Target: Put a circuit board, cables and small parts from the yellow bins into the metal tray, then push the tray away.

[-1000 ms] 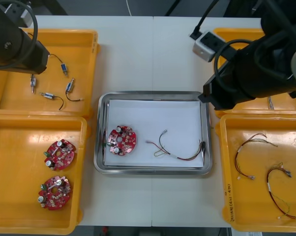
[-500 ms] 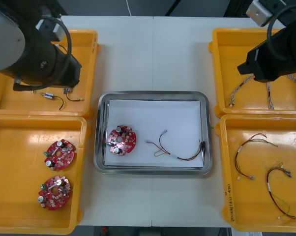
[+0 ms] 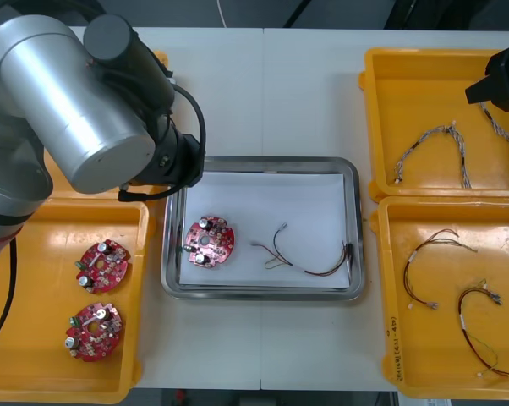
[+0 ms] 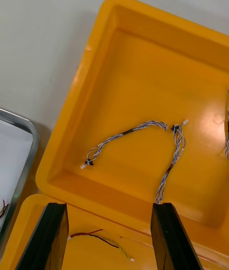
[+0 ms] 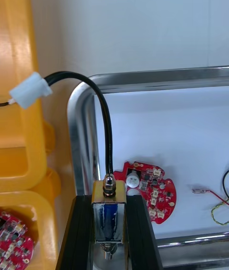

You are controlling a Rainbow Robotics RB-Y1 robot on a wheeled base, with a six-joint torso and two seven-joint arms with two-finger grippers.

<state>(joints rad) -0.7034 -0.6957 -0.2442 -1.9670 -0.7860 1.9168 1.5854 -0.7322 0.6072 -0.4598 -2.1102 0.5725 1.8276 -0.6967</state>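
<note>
Left gripper (image 5: 109, 203) is clamped on a small metal part (image 5: 109, 224) and hangs at the far left corner of the metal tray (image 3: 263, 162). A black cable (image 5: 106, 122) curls up out of the part to a white connector (image 5: 30, 90).

Nearest me, the near left bin (image 3: 35, 279) holds two round red circuit boards (image 3: 93, 331). The near right bin (image 3: 432, 359) holds two red and yellow cables (image 3: 478, 326). On the counter (image 3: 271, 93) between them sits the tray, white inside. It has a third board (image 3: 209, 241) at its left and a thin wire bundle (image 3: 309, 260) of red, black and yellow strands lying apart to the board's right.

Farther off, the right gripper (image 4: 109, 208) hovers by the far right bin (image 4: 143, 74) — fingers spread, nothing between them — where twisted blue and white cables (image 4: 129, 131) lie.
</note>
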